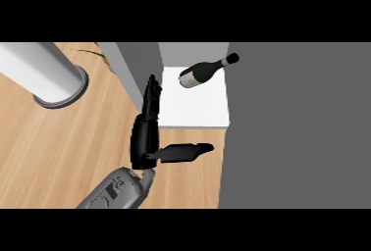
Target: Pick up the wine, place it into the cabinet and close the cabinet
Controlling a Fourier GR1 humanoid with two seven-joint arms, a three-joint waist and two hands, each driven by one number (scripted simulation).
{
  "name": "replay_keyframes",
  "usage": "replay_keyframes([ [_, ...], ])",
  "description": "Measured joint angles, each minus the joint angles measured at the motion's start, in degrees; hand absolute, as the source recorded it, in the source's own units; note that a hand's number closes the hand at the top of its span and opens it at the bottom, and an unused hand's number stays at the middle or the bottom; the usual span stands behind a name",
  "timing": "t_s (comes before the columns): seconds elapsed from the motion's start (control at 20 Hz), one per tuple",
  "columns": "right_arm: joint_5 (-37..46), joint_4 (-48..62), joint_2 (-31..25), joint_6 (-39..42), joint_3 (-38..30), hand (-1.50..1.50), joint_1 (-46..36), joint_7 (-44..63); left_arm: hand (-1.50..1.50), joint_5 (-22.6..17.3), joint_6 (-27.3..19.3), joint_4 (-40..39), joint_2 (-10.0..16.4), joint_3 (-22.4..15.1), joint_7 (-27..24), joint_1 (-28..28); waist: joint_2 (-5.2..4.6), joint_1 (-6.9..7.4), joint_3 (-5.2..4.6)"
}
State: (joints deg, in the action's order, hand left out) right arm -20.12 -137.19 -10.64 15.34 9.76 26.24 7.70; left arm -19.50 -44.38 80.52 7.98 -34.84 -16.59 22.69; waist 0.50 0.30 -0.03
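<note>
A dark wine bottle (203, 73) lies tilted inside the open cabinet, on its white shelf (196, 105), with its neck pointing up and right. My left hand (145, 139) reaches up from the lower middle with straight fingers (151, 95) along the edge of the grey cabinet side wall, to the left of the shelf. Its thumb (185, 152) sticks out to the right over the wooden counter. The hand is open and holds nothing. My right hand does not show.
A tall white cylinder on a grey round base (43, 73) stands at the upper left on the wooden counter (58, 147). A large grey cabinet surface (297, 127) fills the right side. A thin green leaf (101, 54) shows near the top.
</note>
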Motion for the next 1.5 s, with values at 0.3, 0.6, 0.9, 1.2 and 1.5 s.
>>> replay_keyframes([
  [0.3, 0.60, -0.18, -1.91, 0.33, -1.43, -1.50, 0.01, -0.03, -1.50, 1.08, 1.60, 13.15, 8.18, -0.77, 2.75, -9.15, -0.07, -0.10, 0.01],
  [0.6, 0.89, -0.05, -3.93, 1.85, -1.72, 1.50, -0.51, 1.04, -1.50, -2.17, 9.41, 22.69, 14.80, 1.76, 0.96, -18.30, -0.19, -0.12, -0.01],
  [0.9, 1.29, 0.11, -9.58, 7.52, -0.52, 1.50, -1.40, 2.30, 1.50, -6.26, 17.53, 29.76, 21.15, 4.45, 0.15, -24.39, -0.19, -0.08, -0.07],
  [1.2, 1.61, 0.10, -10.80, 10.07, -2.00, 1.50, -0.34, 0.10, 1.50, -10.53, 26.38, 29.91, 24.23, 9.72, -4.29, -30.47, -0.34, -0.38, -0.10],
  [1.5, 1.43, 0.02, -10.44, 10.93, 0.21, 1.50, -1.24, 0.59, 1.50, -13.47, 32.73, 30.25, 27.04, 15.18, -6.05, -34.62, -0.46, -0.25, -0.06],
])
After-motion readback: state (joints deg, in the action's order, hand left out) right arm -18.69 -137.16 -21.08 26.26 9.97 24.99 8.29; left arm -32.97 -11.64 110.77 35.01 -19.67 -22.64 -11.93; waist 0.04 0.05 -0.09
